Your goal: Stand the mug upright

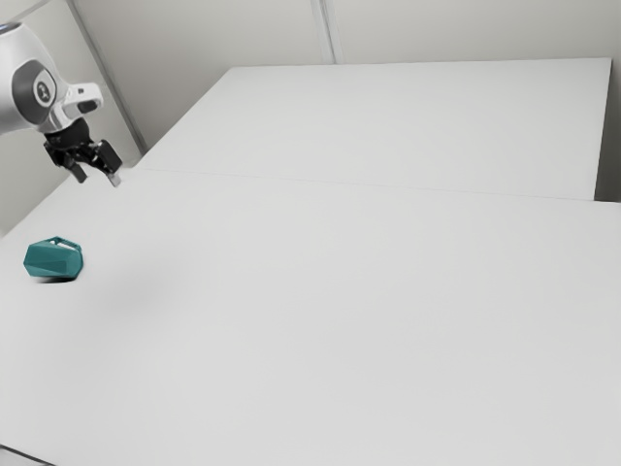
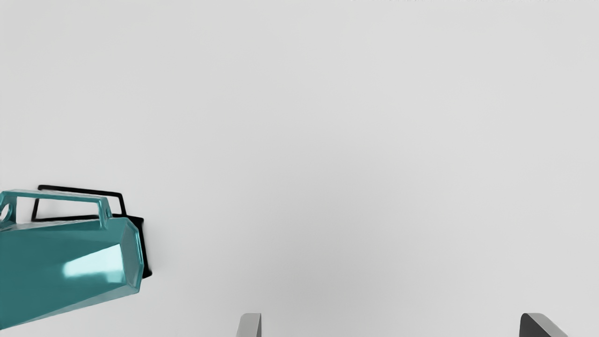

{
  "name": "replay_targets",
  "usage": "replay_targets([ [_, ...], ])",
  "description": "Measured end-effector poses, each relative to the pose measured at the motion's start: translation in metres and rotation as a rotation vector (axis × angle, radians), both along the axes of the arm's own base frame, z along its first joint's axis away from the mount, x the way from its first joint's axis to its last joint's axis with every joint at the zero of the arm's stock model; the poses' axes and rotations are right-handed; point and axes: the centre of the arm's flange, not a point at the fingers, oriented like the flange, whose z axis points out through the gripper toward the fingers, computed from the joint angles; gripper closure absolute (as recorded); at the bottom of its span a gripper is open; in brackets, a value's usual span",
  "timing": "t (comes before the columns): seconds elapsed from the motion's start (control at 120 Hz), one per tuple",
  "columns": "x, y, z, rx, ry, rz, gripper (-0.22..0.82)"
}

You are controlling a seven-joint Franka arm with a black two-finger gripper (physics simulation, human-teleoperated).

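Gripper (image 2: 394,325), black, two-fingered, one; nearest the wrist camera. Released: fingertips well apart, bare tabletop between them, nothing held.

Mug (image 2: 61,271), teal, faceted, one. Lies on its side on the table, off beyond one finger and outside the gap; at the exterior view's left, nearer that camera than the hand. Condition: not upright. Handle (image 2: 58,194), angular, standing off one side of the body. Which end is the mouth cannot be surely told, the body being cut off by the wrist view's edge.

Shadow (image 2: 147,248), black, beside the mug.

Table (image 1: 340,320), pale, broad. Arm (image 1: 21,87), white, holding the gripper above it.

Step in hand, as judged: the reach to the mug. Best carried sideways at height until the body sits beneath the gap, before any descent. The line of closing runs roughly along the mug's length; about a quarter turn would let the pads meet across it, clear of the handle. Sloping facets may slip: close squarely, confirm which end is the base, lift a little, tip that end down, and let go only once it sits flat.
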Motion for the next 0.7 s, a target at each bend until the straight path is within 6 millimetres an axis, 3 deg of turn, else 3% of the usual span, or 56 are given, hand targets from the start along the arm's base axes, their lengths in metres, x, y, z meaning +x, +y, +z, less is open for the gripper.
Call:
replay_targets([
  [0.25, -0.001, 0.110, -0.036, -0.064, -0.022, 0.045, 0.00],
  [0.458, -0.037, 0.205, -0.061, -0.117, -0.037, 0.069, 0.00],
  [0.7, -0.080, 0.282, -0.087, -0.170, -0.062, 0.040, 0.00],
])
